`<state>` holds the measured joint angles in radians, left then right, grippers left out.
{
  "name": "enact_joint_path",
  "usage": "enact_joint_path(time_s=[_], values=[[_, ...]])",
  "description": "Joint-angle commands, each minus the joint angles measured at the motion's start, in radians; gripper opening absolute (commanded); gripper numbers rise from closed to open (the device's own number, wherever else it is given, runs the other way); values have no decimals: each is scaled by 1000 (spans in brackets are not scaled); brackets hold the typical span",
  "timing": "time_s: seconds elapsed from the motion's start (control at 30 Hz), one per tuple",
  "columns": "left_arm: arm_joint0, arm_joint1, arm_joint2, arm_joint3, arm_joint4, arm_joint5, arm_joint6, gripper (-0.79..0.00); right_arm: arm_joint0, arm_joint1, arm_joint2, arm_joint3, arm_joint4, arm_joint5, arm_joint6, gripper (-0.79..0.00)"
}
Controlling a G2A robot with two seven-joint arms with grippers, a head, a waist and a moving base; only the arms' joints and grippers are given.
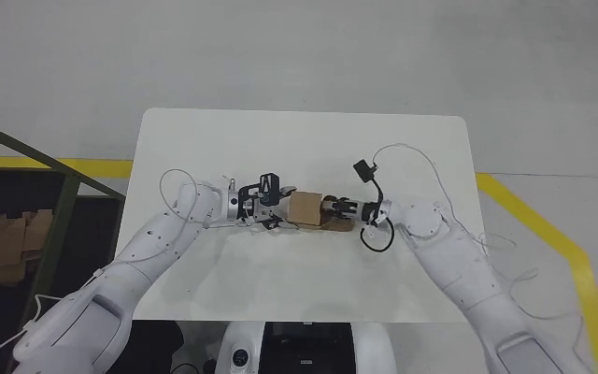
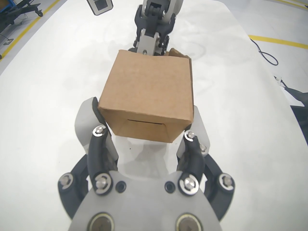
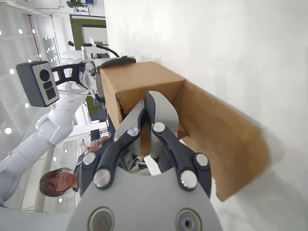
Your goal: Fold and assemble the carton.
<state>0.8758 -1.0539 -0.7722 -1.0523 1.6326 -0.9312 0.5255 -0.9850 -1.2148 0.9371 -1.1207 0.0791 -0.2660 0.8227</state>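
I keep the carton [image 1: 306, 208] on the bench [image 1: 280, 131]. Left gripper [image 2: 146, 109] fingers clamp its closed end, steadying it; right gripper [image 3: 147, 99] fingers reach, shut, into its open end, probably for folding.

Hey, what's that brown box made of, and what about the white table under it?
The carton looks like cardboard: matte brown, with sharp creased folds, a cut slot in one end, and a slightly torn edge in the right wrist view. The table has a smooth white top with a faint sheen and pale scuff rings. It could be laminate or painted board; the look leaves that open.
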Motion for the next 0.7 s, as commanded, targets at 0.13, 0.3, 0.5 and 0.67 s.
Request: enact_joint_path(time_s=[0.13, 0.3, 0.5, 0.67], values=[[3, 0, -2, 1, -1, 0, 0, -172, -103, 50, 130, -132, -62, 47, 7, -785], [3, 0, -2, 1, 0, 1, 0, -172, -193, 84, 193, -301, -158, 169, 87, -785], [3, -1, -2, 2, -1, -2, 0, -172, -220, 89, 168, -375, -198, 254, 122, -785], [2, -2, -1, 0, 3, -2, 4, -175, -174, 67, 103, -309, -160, 239, 73, -785]])
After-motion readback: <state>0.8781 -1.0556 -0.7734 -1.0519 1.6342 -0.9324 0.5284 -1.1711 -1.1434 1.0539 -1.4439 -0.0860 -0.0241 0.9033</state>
